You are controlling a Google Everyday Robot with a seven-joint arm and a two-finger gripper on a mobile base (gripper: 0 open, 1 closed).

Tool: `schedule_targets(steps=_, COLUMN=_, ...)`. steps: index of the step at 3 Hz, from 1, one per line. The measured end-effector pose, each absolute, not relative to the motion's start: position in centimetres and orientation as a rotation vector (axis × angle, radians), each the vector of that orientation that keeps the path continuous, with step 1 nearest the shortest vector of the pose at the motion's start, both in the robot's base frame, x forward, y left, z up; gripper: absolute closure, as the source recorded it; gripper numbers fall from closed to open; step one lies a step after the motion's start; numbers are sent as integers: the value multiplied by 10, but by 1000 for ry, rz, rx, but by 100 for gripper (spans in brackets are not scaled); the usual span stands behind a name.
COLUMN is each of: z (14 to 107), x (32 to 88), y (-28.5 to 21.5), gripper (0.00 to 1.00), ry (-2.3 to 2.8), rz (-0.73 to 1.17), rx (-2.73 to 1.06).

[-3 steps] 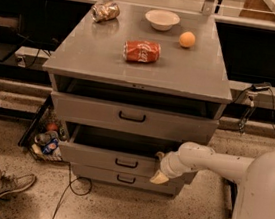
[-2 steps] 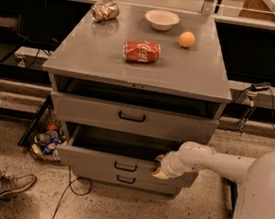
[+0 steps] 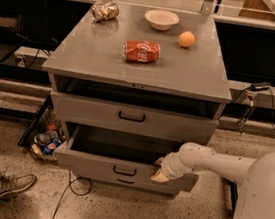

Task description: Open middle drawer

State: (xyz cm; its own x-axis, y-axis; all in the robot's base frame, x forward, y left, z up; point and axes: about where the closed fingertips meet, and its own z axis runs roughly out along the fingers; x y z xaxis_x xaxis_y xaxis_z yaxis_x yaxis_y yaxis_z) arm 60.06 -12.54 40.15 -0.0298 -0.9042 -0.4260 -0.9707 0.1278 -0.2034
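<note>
The middle drawer [image 3: 95, 162] is the second grey drawer of the metal cabinet, with a small black bar handle [image 3: 124, 170]. It stands pulled out toward me, and its dark inside shows. My gripper [image 3: 161, 173] is at the right part of the drawer's front, by its upper edge, right of the handle. The white arm [image 3: 211, 161] reaches in from the right.
The top drawer [image 3: 131, 117] is slightly out, and the lowest drawer [image 3: 125, 182] sits shut below. On the cabinet top [image 3: 192, 73] lie a red can [image 3: 141, 51], a crushed can [image 3: 104, 11], a white bowl [image 3: 161, 19] and an orange [image 3: 186, 39]. A person's shoe [image 3: 6, 187], a floor cable [image 3: 68, 193] and a bin of cans [image 3: 45, 140] are at the left.
The middle drawer has come out a little further toward me. The gripper has stayed at its front edge.
</note>
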Motion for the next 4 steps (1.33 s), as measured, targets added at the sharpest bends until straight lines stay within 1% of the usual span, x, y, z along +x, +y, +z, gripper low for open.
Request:
schedule_targets(steps=1, z=402, x=601, y=-125, gripper=100, ry=1962, rz=196, rx=-1804)
schedule_targets(steps=2, z=403, x=582, y=-127, gripper=100, ry=1986, rz=196, rx=-1768)
schedule_targets(steps=3, z=403, x=582, y=-127, gripper=100, ry=1986, rz=196, rx=-1768)
schedule_targets(steps=4, z=402, x=581, y=-125, gripper=82, ry=1985, rz=200, rx=-1771)
